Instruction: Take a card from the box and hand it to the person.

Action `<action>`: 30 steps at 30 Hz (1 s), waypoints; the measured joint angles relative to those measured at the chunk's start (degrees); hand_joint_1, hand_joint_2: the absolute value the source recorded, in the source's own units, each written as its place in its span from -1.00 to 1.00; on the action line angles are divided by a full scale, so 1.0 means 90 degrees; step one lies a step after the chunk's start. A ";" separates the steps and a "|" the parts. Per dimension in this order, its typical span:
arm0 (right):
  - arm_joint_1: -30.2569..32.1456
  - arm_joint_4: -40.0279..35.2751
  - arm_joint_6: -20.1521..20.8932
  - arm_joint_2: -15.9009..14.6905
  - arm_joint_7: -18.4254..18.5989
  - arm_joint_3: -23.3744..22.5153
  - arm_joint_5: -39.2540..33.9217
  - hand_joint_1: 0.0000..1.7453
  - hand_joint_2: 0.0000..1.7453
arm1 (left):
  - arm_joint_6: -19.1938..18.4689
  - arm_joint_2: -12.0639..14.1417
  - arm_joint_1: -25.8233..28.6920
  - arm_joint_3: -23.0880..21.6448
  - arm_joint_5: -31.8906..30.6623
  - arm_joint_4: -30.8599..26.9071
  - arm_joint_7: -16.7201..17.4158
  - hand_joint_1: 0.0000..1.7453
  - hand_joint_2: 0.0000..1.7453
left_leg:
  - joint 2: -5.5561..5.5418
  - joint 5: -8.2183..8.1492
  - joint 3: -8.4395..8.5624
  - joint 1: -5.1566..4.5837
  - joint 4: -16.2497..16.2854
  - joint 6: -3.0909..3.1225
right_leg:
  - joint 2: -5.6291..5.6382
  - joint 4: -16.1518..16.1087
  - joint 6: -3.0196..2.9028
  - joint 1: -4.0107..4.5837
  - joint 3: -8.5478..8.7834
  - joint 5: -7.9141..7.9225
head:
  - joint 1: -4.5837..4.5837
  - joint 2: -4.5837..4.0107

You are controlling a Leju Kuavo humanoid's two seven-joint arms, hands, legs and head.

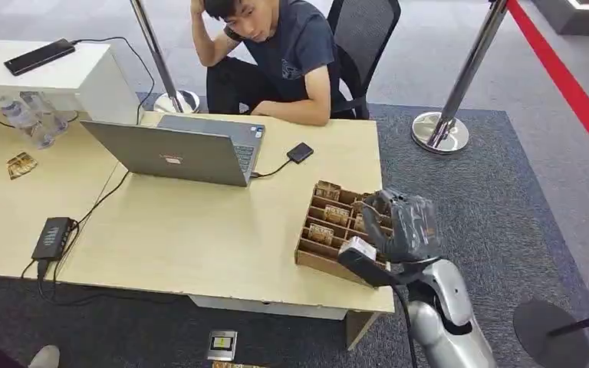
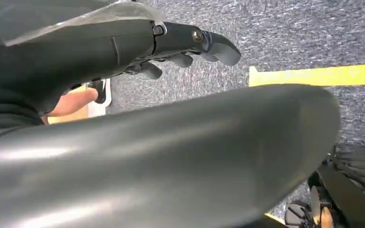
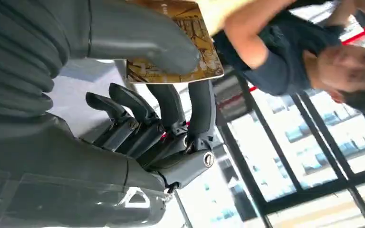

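A brown cardboard box with slots of cards stands at the table's near right corner. My right hand hovers over the box's right side. The right wrist view shows a gold-brown patterned card pinched between the thumb and the dark fingers. The person sits behind the table's far edge, one forearm on the table, head propped on the other hand; the same person appears beyond the card in the right wrist view. My left hand hangs over grey carpet, fingers loosely extended, holding nothing.
A grey laptop sits open mid-table with a small black drive cabled to it. A black power strip lies near the left front edge. Water bottles and a loose card lie at the left. Chrome stanchions stand behind.
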 joint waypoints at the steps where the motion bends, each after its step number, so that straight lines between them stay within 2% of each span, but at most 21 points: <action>1: -0.0454 0.0288 0.0104 0.0218 0.0005 0.0089 -0.0058 1.00 1.00 | -0.0022 0.0000 -0.0023 0.0000 -0.0051 0.0000 -0.0010 -1.00 -1.00 | 0.0004 0.0009 0.0000 0.0000 0.0000 -0.0003 | 0.0001 0.0006 -0.0005 0.0000 -0.0014 0.0004 | -0.0002 0.0000; 3: -0.0894 0.0605 0.0177 0.0430 0.0049 0.0146 -0.0100 1.00 1.00 | -0.0046 0.0000 -0.0047 0.0000 -0.0087 0.0000 -0.0024 -1.00 -1.00 | 0.0005 0.0019 -0.0011 0.0001 0.0000 0.0000 | 0.0000 0.0008 -0.0002 0.0000 -0.0018 0.0008 | 0.0002 0.0000; 7: -0.1900 0.1776 0.0146 0.1062 0.0058 0.0218 -0.0170 1.00 1.00 | -0.0073 0.0000 -0.0083 -0.0002 -0.0170 0.0002 -0.0051 -1.00 -1.00 | 0.0007 0.0038 -0.0028 0.0003 0.0000 -0.0012 | 0.0001 0.0018 -0.0016 0.0002 -0.0045 0.0025 | -0.0005 0.0000; 10: -0.2551 0.2701 -0.0051 0.1489 0.0102 0.0218 -0.0121 1.00 1.00 | -0.0087 0.0000 -0.0090 -0.0002 -0.0240 0.0002 -0.0048 -1.00 -1.00 | 0.0005 0.0043 -0.0033 0.0005 0.0000 -0.0018 | 0.0001 0.0021 -0.0018 0.0002 -0.0052 0.0028 | -0.0012 0.0000; 14: -0.3261 0.3906 -0.0501 0.1846 0.0168 0.0216 -0.0007 1.00 1.00 | -0.0087 0.0002 -0.0093 -0.0015 -0.0330 0.0002 -0.0010 -1.00 -1.00 | 0.0005 0.0045 -0.0035 0.0005 0.0001 -0.0018 | 0.0001 0.0022 -0.0019 0.0003 -0.0055 0.0031 | -0.0010 0.0000; 20: -0.3790 0.5167 -0.0884 0.2149 0.0175 0.0126 0.0041 1.00 1.00 | -0.0087 0.0002 -0.0095 -0.0015 -0.0328 0.0002 0.0012 -1.00 -1.00 | 0.0004 0.0045 -0.0038 0.0004 0.0001 -0.0018 | 0.0001 0.0019 -0.0017 0.0002 -0.0056 0.0032 | -0.0007 0.0000; 30: -0.3946 0.5823 -0.0950 0.2336 0.0279 0.0119 0.0146 1.00 1.00 | -0.0087 0.0002 -0.0088 -0.0015 -0.0282 0.0036 0.0036 -1.00 -1.00 | 0.0004 0.0045 -0.0040 0.0004 0.0001 -0.0018 | 0.0000 0.0020 -0.0016 0.0002 -0.0060 0.0033 | -0.0007 0.0000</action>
